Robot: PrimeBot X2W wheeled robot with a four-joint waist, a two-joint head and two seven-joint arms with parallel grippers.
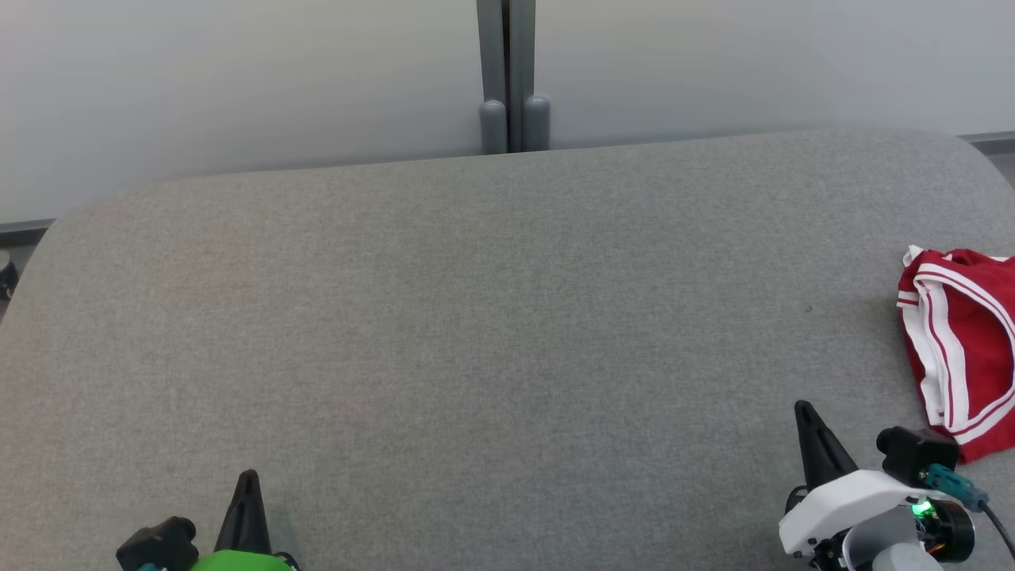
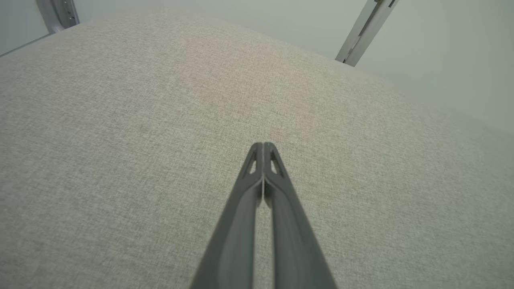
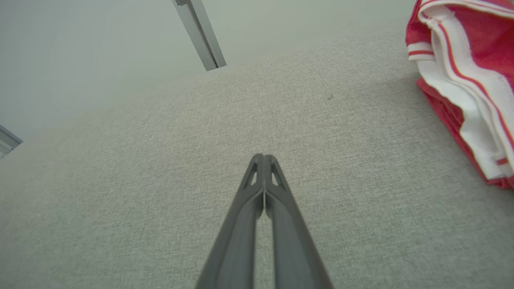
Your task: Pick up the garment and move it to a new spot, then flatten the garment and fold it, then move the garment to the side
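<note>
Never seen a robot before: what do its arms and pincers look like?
The left gripper and right gripper each have two long, dark grey fingers tapering to a point, with triangular cut-outs near the tips. The right wrist wears a white shell, a black block, a teal plug with a black cable and a green light. The left wrist's cover is bright green.

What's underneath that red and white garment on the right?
The garment lies on the grey surface. Anything beneath its folds is covered, and its right part runs out of view.
</note>
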